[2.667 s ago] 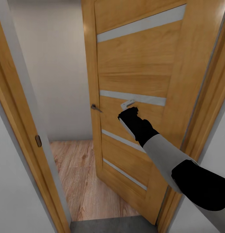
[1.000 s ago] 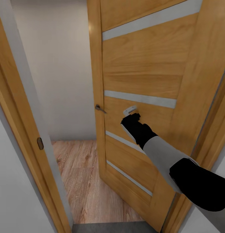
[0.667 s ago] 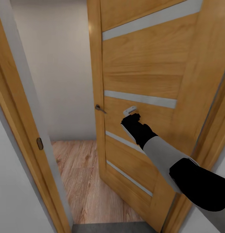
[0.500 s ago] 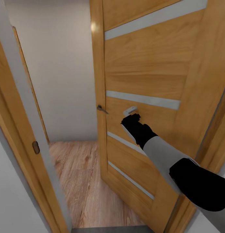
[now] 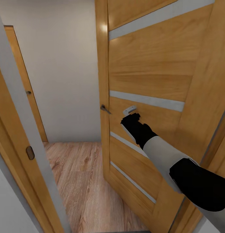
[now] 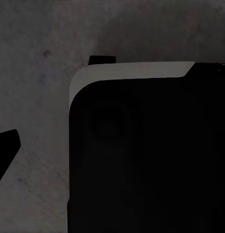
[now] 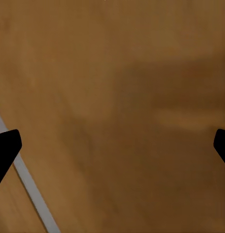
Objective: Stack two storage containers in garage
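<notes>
Since a few seconds ago the head view has slid over, so more of the room past the doorway shows now, and a second wooden door (image 5: 23, 94) has come into sight by the far wall. The right arm looks just as it did, stretched out to the same spot on the open door.

That room has a light wood-plank floor (image 5: 78, 181) and a plain pale wall (image 5: 64, 71). The door frame (image 5: 15, 145) runs up the left side of the head view, with a small dark metal plate (image 5: 29, 152) set in its edge. The open wooden door (image 5: 151, 74) has pale grey strips across it and a dark handle (image 5: 105, 109) at its edge (the handle points away from the gap).

The right arm reaches forward and up, grey at the forearm and black at the wrist. The right gripper (image 5: 130, 111) is at the door face, just beside the handle but apart from it. In the right wrist view the two black fingertips (image 7: 6, 148) sit far apart at the sides, spread wide with nothing between them but the door's wood.

The left wrist view is dark. It shows a big black and white robot part (image 6: 146, 145) over dark grey mottled concrete floor (image 6: 34, 73). One black fingertip (image 6: 5, 150) shows, and I cannot tell if that gripper is spread or closed.

The two orange-red containers are nowhere in these pictures.
</notes>
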`<state>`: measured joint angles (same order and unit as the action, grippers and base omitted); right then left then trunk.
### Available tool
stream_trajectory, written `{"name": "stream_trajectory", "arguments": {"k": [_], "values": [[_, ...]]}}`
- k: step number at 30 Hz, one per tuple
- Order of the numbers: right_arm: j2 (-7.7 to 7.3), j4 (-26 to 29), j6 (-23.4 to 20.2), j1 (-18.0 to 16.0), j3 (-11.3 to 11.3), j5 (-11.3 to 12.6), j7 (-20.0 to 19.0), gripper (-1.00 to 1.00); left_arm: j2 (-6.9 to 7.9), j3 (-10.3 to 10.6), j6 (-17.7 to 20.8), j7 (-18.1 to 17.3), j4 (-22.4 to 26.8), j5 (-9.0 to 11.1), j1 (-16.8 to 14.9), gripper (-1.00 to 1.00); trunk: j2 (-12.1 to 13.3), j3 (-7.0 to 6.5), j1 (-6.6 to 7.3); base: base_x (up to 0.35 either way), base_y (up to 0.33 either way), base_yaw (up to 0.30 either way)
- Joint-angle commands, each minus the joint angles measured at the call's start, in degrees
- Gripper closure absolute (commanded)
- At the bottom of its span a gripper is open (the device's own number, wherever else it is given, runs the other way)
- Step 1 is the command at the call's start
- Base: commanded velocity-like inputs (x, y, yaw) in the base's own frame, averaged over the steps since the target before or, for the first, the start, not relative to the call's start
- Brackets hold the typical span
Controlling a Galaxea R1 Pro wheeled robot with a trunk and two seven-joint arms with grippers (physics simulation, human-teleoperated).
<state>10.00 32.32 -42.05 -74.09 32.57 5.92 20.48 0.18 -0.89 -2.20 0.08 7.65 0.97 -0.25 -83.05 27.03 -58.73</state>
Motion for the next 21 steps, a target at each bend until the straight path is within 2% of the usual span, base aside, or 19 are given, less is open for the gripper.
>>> {"name": "stream_trajectory", "arguments": {"k": [1, 13, 17, 18, 21], "values": [[0.00, 0.0, -0.4, -0.1, 0.3, -0.5, 0.7, -1.00, 0.00, -0.1, -0.2, 0.0, 0.0, 0.1, 0.0, -1.00, 0.0, 0.06, 0.00, 0.001, 0.000, 0.000], [0.00, -1.1, -1.5, -0.2, 0.4, -2.3, 0.6, -1.00, 0.00, -0.1, -0.2, 0.0, 0.0, 0.1, 0.0, -1.00, 0.0, 0.06, 0.00, 0.000, 0.000, 0.000], [0.00, -8.3, 1.1, -2.5, 0.3, -2.2, 0.5, -1.00, 0.00, -0.1, -0.2, 0.0, -0.1, 0.1, 0.0, -1.00, 0.0, 0.06, 0.00, 0.000, 0.000, 0.000], [0.00, -11.1, 2.9, -3.4, 0.3, -2.2, 0.5, -1.00, 0.00, -0.1, -0.2, 0.0, -0.1, 0.1, 0.0, -1.00, 0.0, 0.06, 0.00, 0.000, 0.000, 0.000], [0.00, -14.0, 5.0, -4.2, 0.2, -2.2, 0.5, -1.00, -0.03, -0.1, -0.2, 0.0, -0.1, 0.1, 0.0, -1.00, 0.0, 0.06, 0.00, 0.000, 0.000, 0.000]]}}
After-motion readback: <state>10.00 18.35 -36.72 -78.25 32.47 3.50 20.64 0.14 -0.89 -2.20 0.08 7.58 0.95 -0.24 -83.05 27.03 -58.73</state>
